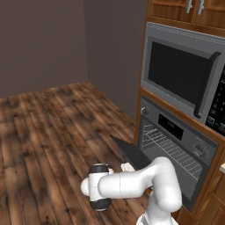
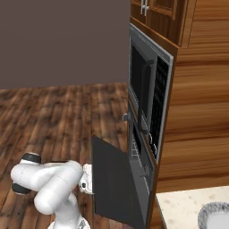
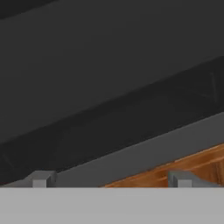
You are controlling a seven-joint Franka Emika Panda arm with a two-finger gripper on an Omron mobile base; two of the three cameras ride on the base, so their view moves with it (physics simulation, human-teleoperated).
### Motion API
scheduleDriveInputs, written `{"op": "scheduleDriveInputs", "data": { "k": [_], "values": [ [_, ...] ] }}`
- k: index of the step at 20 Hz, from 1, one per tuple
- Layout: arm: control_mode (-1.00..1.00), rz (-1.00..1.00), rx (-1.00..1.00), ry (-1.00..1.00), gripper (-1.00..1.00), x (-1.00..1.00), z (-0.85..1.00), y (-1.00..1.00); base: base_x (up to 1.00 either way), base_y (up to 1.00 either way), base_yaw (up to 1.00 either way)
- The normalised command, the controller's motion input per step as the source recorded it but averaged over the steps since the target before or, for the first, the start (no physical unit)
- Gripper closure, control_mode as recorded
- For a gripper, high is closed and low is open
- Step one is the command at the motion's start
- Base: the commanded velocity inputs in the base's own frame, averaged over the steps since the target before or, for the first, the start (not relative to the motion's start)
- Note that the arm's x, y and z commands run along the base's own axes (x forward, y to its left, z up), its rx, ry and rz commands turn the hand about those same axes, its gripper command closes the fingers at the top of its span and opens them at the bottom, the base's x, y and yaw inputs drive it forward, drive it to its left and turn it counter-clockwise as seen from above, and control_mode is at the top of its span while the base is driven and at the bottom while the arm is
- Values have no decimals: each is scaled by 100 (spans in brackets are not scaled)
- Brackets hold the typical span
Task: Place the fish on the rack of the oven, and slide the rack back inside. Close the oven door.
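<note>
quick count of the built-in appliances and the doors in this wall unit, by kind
Grey steel wall oven with wire rack inside: 1
Black-windowed microwave: 1
Dark grey oven door, hanging partly open: 1
Wooden upper cabinet doors: 2
Total: 5

The arm (image 1: 145, 182) is glossy white, built of thick rounded tube links that swell at each bend. One joint ends in a drum-shaped cap (image 1: 99, 193) with black bands above and below its white middle. In the hand view the pincer (image 3: 111, 180) shows two small square grey fingertips (image 3: 40, 179).
</note>
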Motion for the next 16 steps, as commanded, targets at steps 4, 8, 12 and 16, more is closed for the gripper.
{"op": "scheduleDriveInputs", "data": {
  "k": [4,8,12,16],
  "values": [
    [-100,-22,-22,-32,-100,0,60,-89,0,0,0],
    [-100,-16,-10,-14,-100,0,32,-100,0,0,0],
    [-100,-11,-1,0,-100,17,2,-100,0,0,0],
    [-100,-6,0,0,-100,26,0,-100,0,0,0]
  ]
}}
